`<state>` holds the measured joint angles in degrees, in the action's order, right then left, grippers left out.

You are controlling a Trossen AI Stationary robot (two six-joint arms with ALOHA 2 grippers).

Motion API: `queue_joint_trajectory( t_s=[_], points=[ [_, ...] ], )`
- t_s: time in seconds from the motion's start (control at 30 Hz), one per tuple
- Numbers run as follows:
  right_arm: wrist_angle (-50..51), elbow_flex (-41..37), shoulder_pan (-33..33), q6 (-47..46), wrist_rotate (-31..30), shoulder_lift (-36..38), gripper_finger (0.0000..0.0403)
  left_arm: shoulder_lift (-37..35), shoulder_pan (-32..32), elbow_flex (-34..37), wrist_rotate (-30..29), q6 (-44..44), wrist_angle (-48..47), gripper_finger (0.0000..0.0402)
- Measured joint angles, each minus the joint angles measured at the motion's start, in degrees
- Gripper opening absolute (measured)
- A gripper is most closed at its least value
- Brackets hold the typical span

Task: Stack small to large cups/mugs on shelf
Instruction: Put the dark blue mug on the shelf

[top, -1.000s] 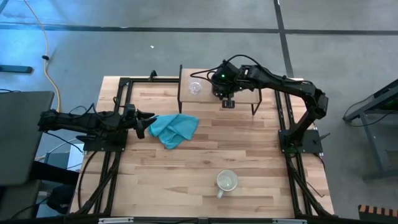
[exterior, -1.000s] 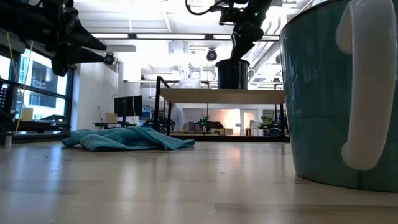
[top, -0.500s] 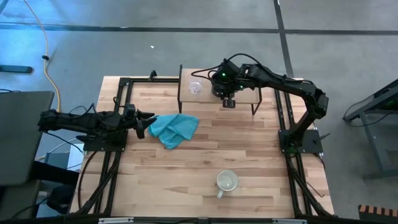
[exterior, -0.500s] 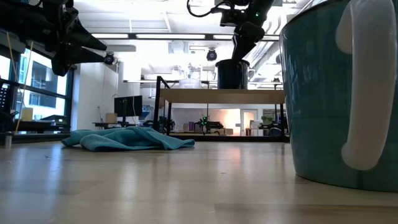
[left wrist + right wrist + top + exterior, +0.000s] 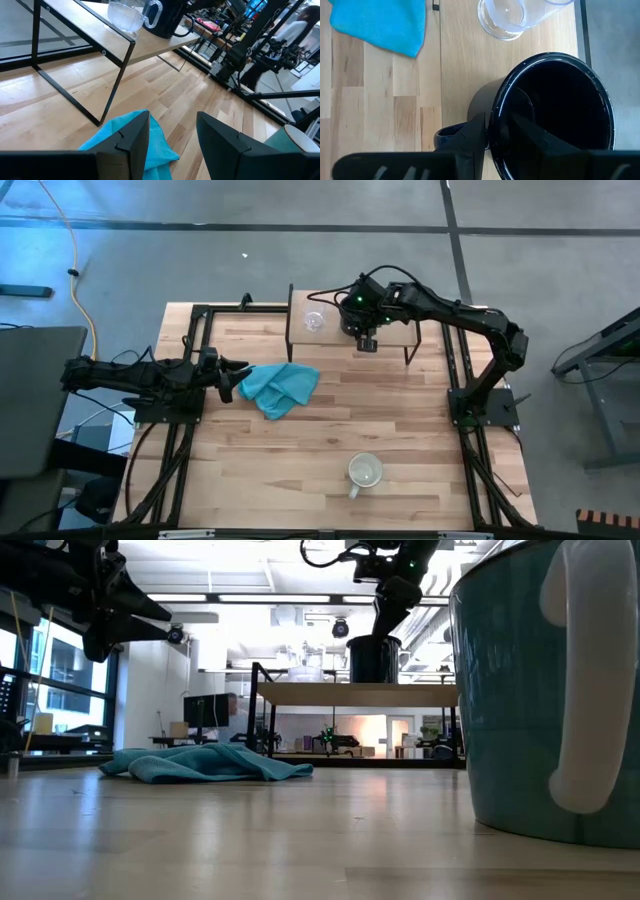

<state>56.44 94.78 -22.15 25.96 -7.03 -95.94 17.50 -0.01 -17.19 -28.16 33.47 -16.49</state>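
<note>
The black mug (image 5: 555, 110) stands upright on the shelf (image 5: 395, 332) at the table's far edge and also shows in the low view (image 5: 374, 658). The small clear glass cup (image 5: 314, 321) stands on its base on the shelf just left of it (image 5: 507, 17). The pale mug (image 5: 364, 472) stands on the table near the front edge. My right gripper (image 5: 497, 130) is shut on the black mug from above. My left gripper (image 5: 172, 135) is open and empty above the table's left side, beside a teal cloth (image 5: 280, 387). My right gripper holds the black mug by its rim (image 5: 495, 112), right beside the handle (image 5: 447, 134). One finger is inside the mug and one outside, and the fingers point down from above. The mug is upright with its base at the shelf board (image 5: 374, 680).
The teal cloth lies crumpled on the table's left half (image 5: 200, 762), just past my left gripper. The shelf stands on thin black legs (image 5: 117, 75). The pale mug fills the right of the low view (image 5: 530, 690). Bare tabletop lies between cloth, shelf and pale mug.
My right gripper has edged a little toward the table's far edge over the shelf, still shut on the black mug's rim. The mug stays upright on the shelf.
</note>
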Motion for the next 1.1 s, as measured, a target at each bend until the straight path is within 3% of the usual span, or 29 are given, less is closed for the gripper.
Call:
queue_joint_trajectory(
  t_s=[1.1],
  points=[
    [-2.8, 0.0, 0.0, -2.8, -0.1, 0.0, 0.0076, 0.0, 0.0, 0.0, 0.0, 0.0, -0.2, 0.0152]
  ],
)
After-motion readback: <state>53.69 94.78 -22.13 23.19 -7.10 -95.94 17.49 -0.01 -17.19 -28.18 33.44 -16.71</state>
